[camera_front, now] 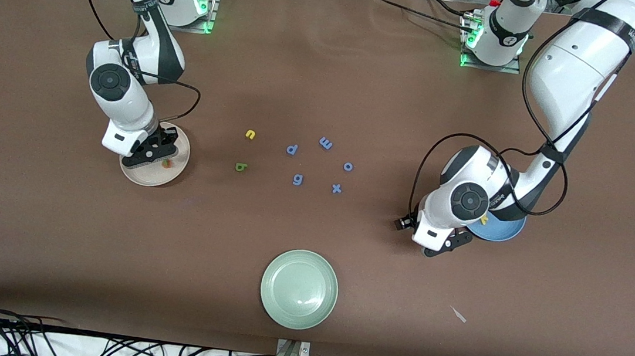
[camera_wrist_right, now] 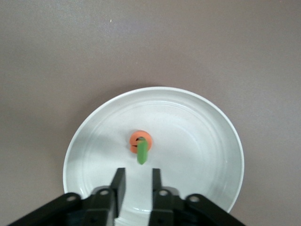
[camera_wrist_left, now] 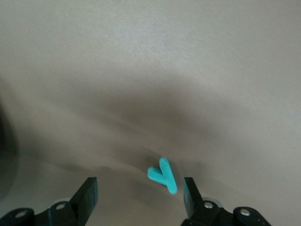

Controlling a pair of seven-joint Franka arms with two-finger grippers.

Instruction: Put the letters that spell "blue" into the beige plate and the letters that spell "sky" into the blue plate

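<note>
My right gripper (camera_wrist_right: 138,176) hangs over the beige plate (camera_wrist_right: 211,141), open a little with nothing between its fingers. In that plate the green l (camera_wrist_right: 141,153) leans on the orange e (camera_wrist_right: 141,139). In the front view the same gripper (camera_front: 158,146) covers part of the plate (camera_front: 143,176), with the e (camera_front: 166,163) beside it. My left gripper (camera_wrist_left: 139,188) is low over the table and open, with the teal y (camera_wrist_left: 163,175) between its fingers, close to one of them. In the front view it (camera_front: 449,243) is beside the blue plate (camera_front: 500,231), which holds a yellow k (camera_front: 484,219). Yellow u (camera_front: 250,134) and dark green b (camera_front: 241,167) lie mid-table.
Blue letters p (camera_front: 292,149), m (camera_front: 326,143), o (camera_front: 348,166), g (camera_front: 298,180) and x (camera_front: 337,189) are scattered mid-table. A pale green plate (camera_front: 299,288) sits near the front edge. A small white scrap (camera_front: 458,314) lies toward the left arm's end.
</note>
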